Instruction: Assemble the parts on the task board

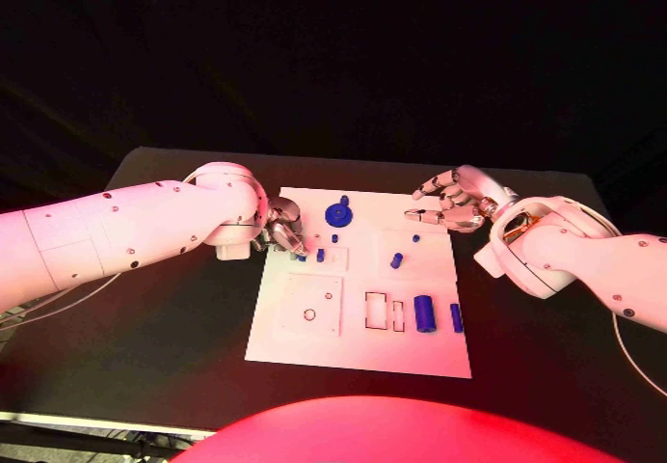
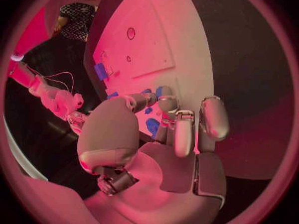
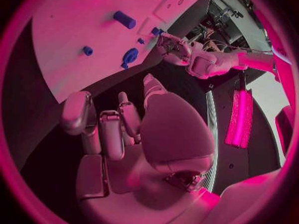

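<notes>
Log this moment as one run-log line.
left robot hand: fingertips at board's left edge, grasp unclear | right robot hand: hovering open off far right corner | white board: blue parts scattered

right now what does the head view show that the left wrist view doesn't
Head view alone: two blue cylinders lie near the board's near right edge. Left wrist view alone: the left hand's fingers seen from behind, pointing down at the board, with small blue parts just beyond them; whether they pinch one is unclear. Both: the white board, the empty right hand past its far right corner, the left hand at its left edge, and blue pieces by that hand.
</notes>
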Robot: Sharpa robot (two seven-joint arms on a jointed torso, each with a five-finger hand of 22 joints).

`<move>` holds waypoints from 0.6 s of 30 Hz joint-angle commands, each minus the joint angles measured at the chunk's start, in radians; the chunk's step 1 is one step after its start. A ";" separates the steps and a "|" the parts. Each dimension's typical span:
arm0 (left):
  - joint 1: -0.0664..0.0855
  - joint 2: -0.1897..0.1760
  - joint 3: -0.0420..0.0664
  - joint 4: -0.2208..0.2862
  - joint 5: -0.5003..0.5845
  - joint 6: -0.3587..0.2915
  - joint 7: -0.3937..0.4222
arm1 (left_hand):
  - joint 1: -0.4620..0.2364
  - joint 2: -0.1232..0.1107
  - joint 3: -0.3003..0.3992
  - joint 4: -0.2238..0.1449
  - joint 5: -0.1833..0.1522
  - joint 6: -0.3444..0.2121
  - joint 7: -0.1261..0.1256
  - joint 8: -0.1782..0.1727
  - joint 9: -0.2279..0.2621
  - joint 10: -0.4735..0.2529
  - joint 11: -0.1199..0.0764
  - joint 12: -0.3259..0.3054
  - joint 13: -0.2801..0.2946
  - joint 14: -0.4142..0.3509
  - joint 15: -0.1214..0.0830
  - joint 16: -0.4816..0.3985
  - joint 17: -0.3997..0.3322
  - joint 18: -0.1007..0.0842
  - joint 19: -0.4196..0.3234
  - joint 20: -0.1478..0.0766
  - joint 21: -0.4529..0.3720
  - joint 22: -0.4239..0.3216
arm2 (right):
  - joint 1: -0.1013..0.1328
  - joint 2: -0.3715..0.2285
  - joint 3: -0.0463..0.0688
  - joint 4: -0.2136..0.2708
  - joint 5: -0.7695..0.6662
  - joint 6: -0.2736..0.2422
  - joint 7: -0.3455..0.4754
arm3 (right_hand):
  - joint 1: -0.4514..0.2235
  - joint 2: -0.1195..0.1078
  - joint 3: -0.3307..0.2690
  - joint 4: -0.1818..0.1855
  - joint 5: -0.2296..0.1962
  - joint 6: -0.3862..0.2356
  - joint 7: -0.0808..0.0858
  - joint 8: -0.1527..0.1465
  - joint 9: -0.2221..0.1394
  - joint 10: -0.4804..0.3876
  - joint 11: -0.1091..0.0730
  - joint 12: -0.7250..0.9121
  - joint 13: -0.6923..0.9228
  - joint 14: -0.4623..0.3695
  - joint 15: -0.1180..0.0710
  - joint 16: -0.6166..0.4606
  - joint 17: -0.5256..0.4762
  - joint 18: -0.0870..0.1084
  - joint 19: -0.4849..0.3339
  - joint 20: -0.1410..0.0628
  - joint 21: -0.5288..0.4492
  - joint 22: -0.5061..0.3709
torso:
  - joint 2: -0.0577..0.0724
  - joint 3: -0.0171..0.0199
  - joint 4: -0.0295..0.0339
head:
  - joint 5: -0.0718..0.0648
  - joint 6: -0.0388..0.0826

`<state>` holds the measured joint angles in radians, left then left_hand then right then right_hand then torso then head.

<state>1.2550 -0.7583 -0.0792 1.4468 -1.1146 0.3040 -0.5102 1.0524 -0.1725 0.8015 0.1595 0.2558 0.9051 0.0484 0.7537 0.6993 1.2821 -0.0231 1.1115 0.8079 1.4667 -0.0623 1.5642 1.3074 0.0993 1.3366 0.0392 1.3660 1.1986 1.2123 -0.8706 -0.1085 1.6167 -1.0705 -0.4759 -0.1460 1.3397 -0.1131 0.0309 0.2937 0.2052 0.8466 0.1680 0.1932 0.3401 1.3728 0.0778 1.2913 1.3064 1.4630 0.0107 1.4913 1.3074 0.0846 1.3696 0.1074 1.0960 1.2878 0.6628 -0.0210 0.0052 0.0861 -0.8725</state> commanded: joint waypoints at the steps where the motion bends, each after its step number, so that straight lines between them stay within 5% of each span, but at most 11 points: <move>1: -0.012 0.004 -0.009 -0.001 -0.004 0.028 -0.001 | -0.021 -0.008 0.108 -0.126 -0.002 0.008 -0.003 -0.004 -0.003 0.008 -0.001 0.001 0.003 0.104 -0.010 0.007 0.263 -0.016 0.006 0.002 0.004 0.001 | 0.000 0.000 0.000 0.000 -0.004 0.005 0.010 | -0.004 0.008 0.006 -0.001 -0.001 0.003 -0.003 0.004 -0.002 -0.006 0.001 -0.001 0.000 0.070 -0.007 -0.005 0.118 0.013 -0.003 0.000 -0.002 0.001 | 0.000 -0.0001 -0.0003 | 0.000 0.000; 12: -0.013 0.005 -0.009 -0.003 -0.005 0.015 0.000 | -0.040 -0.007 0.053 -0.089 -0.007 0.016 -0.010 -0.009 -0.009 0.013 -0.005 0.002 0.012 0.104 -0.013 0.007 0.263 -0.017 0.008 -0.001 0.003 0.003 | 0.000 0.000 0.000 -0.001 -0.004 0.004 0.011 | -0.004 0.008 0.006 -0.001 -0.001 0.003 -0.003 0.004 -0.002 -0.006 0.001 -0.001 0.000 0.070 -0.007 -0.005 0.118 0.013 -0.003 0.000 -0.002 0.001 | 0.000 0.0004 -0.0009 | -0.001 0.000; 14: -0.013 0.005 -0.009 -0.004 -0.005 0.009 -0.001 | 0.008 0.016 0.076 -0.120 0.001 0.015 -0.010 -0.010 -0.009 0.014 -0.008 0.001 0.016 0.104 -0.016 0.007 0.263 -0.017 0.010 -0.004 0.003 0.004 | 0.000 0.000 0.000 -0.002 -0.004 0.003 0.012 | -0.004 0.008 0.006 -0.001 -0.001 0.003 -0.003 0.004 -0.002 -0.006 0.001 -0.001 0.000 0.070 -0.007 -0.005 0.118 0.013 -0.003 0.000 -0.002 0.001 | 0.000 0.0005 -0.0009 | -0.001 0.000; 18: -0.013 0.005 -0.009 -0.003 -0.008 -0.010 0.000 | 0.029 0.021 0.090 -0.137 0.014 0.017 -0.008 -0.010 -0.009 0.017 -0.006 0.001 0.020 0.104 -0.016 0.007 0.263 -0.019 0.015 -0.005 0.008 0.012 | -0.001 0.000 0.000 -0.002 -0.004 0.002 0.012 | -0.005 0.009 0.006 -0.001 -0.001 0.003 -0.003 0.005 -0.002 -0.006 0.001 -0.001 0.000 0.070 -0.007 -0.006 0.118 0.014 -0.003 0.000 -0.005 0.000 | 0.000 0.0003 -0.0008 | -0.001 0.000</move>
<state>1.2522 -0.7556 -0.0799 1.4453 -1.1134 0.2965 -0.5034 1.0313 -0.1860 0.8279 0.0919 0.2665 0.9195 0.0412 0.7471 0.6886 1.2942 -0.0286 1.1115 0.8274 1.4669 -0.0697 1.5642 1.3074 0.0994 1.3442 0.0360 1.3693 1.2091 1.2123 -0.8705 -0.1087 1.6151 -1.0705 -0.4761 -0.1451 1.3394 -0.1128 0.0309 0.2938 0.2052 0.8466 0.1680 0.1932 0.3387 1.3728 0.0778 1.2913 1.3064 1.4630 0.0107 1.4913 1.3073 0.0846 1.3696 0.1074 1.0960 1.2878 0.6628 -0.0207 0.0041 0.0853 -0.8726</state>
